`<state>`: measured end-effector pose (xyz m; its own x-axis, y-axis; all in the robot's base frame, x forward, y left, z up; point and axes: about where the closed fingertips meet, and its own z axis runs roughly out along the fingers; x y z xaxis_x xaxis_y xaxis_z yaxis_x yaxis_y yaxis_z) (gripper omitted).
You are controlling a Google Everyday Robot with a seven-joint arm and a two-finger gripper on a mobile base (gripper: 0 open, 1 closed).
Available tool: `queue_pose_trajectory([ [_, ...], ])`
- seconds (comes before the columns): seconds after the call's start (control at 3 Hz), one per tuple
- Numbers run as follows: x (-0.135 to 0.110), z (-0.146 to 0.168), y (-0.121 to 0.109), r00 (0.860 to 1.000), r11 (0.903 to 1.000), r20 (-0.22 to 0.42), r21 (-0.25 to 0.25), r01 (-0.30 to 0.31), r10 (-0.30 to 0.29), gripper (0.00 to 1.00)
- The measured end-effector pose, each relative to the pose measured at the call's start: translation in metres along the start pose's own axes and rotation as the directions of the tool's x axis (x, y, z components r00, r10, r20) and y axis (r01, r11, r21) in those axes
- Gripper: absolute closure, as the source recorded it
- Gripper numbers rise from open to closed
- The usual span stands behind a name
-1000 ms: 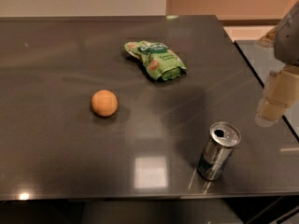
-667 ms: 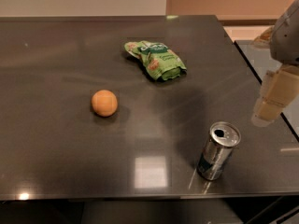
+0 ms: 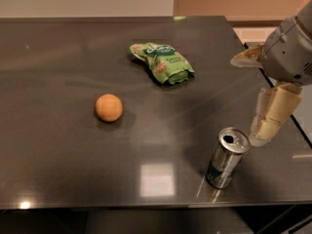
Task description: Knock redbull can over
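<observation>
- The redbull can (image 3: 225, 160) stood upright near the front right edge of the table (image 3: 63, 145). It was a slim cylinder of shiny silver metal with dark blue-teal marks low on its side.
- Its top showed a pull tab and a dark opening, and I could not see whether anything was inside.
- The gripper (image 3: 262, 136) hung just to the right of the can's top, pale cream, blocky and pointing down. I could not tell how far open it was — it had hold of nothing I could see. I could not tell either whether it touched the can.
- Above it, the arm's rounded grey housing (image 3: 292, 52) was cut off by the right edge of the view.
- The table was dark and glossy, with a bright square reflection near its front.
- A round, matte orange ball (image 3: 108, 107) sat left of centre, well apart from the can.
- A crumpled green snack bag (image 3: 163, 62) lay flat toward the far side — its print was unreadable and its contents hidden.
</observation>
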<state>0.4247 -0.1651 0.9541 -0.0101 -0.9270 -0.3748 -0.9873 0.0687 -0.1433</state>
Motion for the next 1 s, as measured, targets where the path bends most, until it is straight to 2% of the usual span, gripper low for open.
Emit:
queue_pose_trajectory([
  [0.33,-0.006,0.011,0.009,0.995,0.9943,0.056,-0.067,0.082,-0.079,0.00],
  [0.67,-0.010,0.015,0.015,0.983,0.9791,0.095,-0.117,0.166,-0.156,0.00],
  [1.0,-0.013,0.023,0.024,0.965,0.9564,0.123,-0.155,0.248,-0.230,0.00],
])
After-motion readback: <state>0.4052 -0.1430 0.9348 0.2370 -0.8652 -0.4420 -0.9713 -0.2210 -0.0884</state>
